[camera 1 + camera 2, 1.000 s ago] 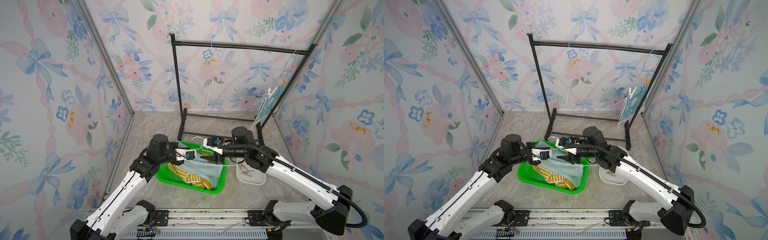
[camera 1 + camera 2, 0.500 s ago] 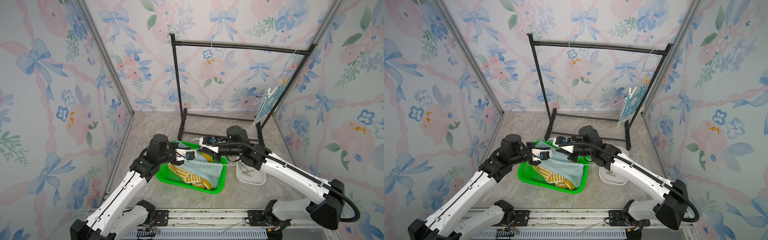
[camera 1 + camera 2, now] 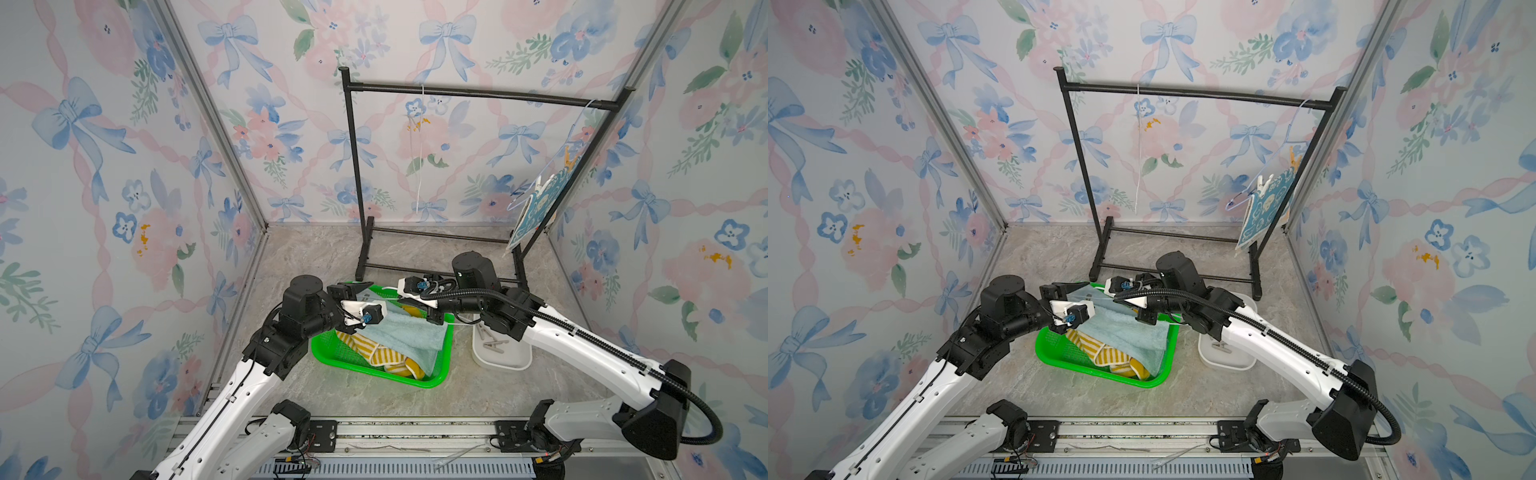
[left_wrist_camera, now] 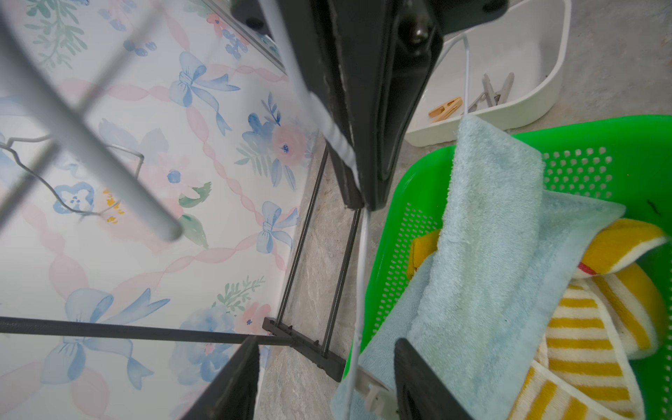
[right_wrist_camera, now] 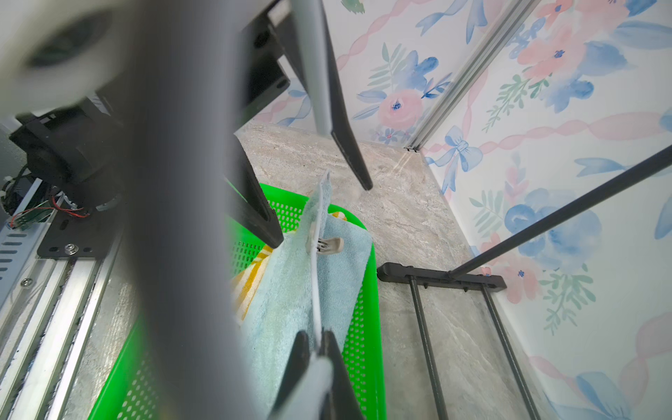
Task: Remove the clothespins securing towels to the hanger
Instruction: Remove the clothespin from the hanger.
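Observation:
A pale teal towel (image 4: 491,254) lies over a yellow-striped towel (image 4: 589,349) in the green basket (image 3: 440,368). A greyish clothespin (image 5: 327,245) still clips the teal towel to a thin white hanger (image 5: 315,291). My right gripper (image 5: 317,340) is shut on that hanger's wire, and in the left wrist view it (image 4: 362,205) pinches the same wire. My left gripper (image 4: 327,342) stands open, its fingers either side of the wire and the clothespin (image 4: 374,396). A blue patterned towel (image 3: 534,208) hangs at the rack's right end, held by a tan clothespin (image 3: 569,160) and a white one (image 3: 539,185).
The black rack (image 3: 457,92) stands at the back, its foot bars just behind the basket. A white tray (image 3: 521,361) right of the basket holds loose clothespins (image 4: 445,109). A white wire hanger hangs from the top bar. Flowered walls close in three sides.
My right gripper moved left and shut on the hanger wire. My left gripper, shut before, has opened beside the clothespin.

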